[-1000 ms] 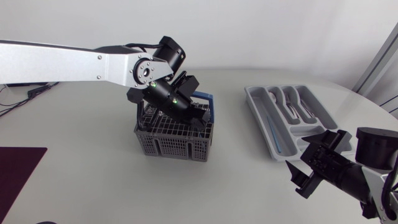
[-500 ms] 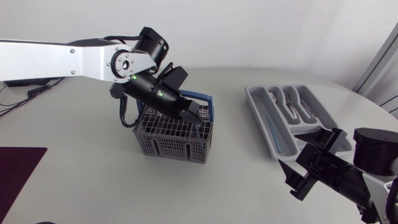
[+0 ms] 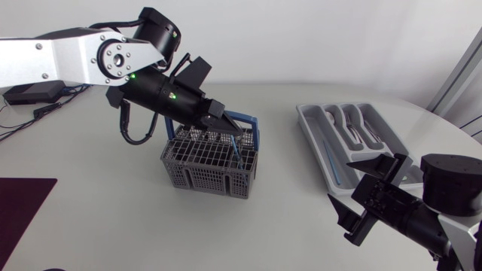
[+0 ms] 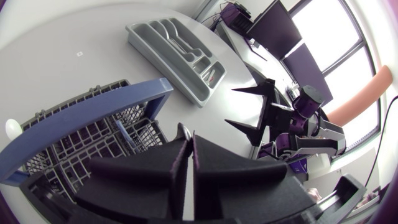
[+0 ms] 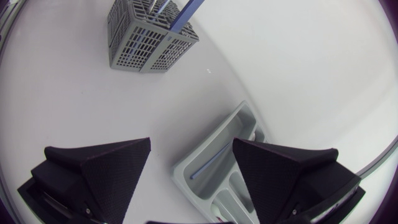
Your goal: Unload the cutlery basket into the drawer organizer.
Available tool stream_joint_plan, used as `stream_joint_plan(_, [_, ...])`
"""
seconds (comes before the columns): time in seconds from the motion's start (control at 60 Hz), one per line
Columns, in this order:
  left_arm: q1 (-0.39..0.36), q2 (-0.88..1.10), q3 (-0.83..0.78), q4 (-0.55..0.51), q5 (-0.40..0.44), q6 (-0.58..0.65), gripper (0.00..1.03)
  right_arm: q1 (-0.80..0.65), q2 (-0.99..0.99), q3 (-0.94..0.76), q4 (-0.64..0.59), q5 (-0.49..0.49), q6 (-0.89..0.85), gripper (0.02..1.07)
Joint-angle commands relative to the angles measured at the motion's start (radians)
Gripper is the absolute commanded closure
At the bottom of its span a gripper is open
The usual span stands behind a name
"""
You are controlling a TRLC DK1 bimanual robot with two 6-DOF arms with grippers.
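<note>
Left hand (image 4: pixel 186 139) pinching utensil (image 3: pixel 235 149) above basket (image 3: pixel 199 179), right hand (image 5: pixel 191 142) spread beside organizer (image 3: pixel 305 120)

Bare table (image 3: pixel 290 197) lying open between cutlery basket (image 3: pixel 209 162) and drawer organizer (image 3: pixel 354 139), left gripper (image 3: pixel 226 126) crowding the basket's blue handle (image 3: pixel 254 124), right gripper (image 3: pixel 352 190) blocking organizer's near end

The left tool (image 4: pixel 185 140) hides most of the thin piece (image 4: pixel 184 129) it grips; its kind is unclear. The grid of the cutlery basket (image 3: pixel 203 177) obscures its contents.

Left arm (image 3: pixel 60 60): silver-grey link, black joints, green lights, looped black cable. Right arm (image 3: pixel 450 179): black joint, pale link.
</note>
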Motion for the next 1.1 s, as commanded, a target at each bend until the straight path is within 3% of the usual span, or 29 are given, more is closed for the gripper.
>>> stream_joint_plan(0.0, [0.007,-0.047,-0.020,-0.023,0.025,0.015,1.00,0.026,-0.013,0.042,-0.027,0.010,0.043,0.12])
stream_joint_plan(0.333, [0.007,-0.162,-0.014,-0.072,0.046,0.028,1.00,0.103,-0.013,0.142,-0.090,-0.038,0.135,0.12])
stream_joint_plan(0.45, [0.001,-0.174,-0.014,-0.092,0.052,0.044,1.00,0.107,-0.011,0.177,-0.127,-0.100,0.167,0.12])
stream_joint_plan(0.733, [-0.117,-0.157,-0.014,-0.184,0.066,0.173,1.00,0.063,0.028,0.300,-0.269,-0.412,0.225,0.12])
stream_joint_plan(1.083, [-0.237,-0.074,0.050,-0.348,0.066,0.403,1.00,0.069,0.183,0.385,-0.355,-0.689,0.222,0.15])
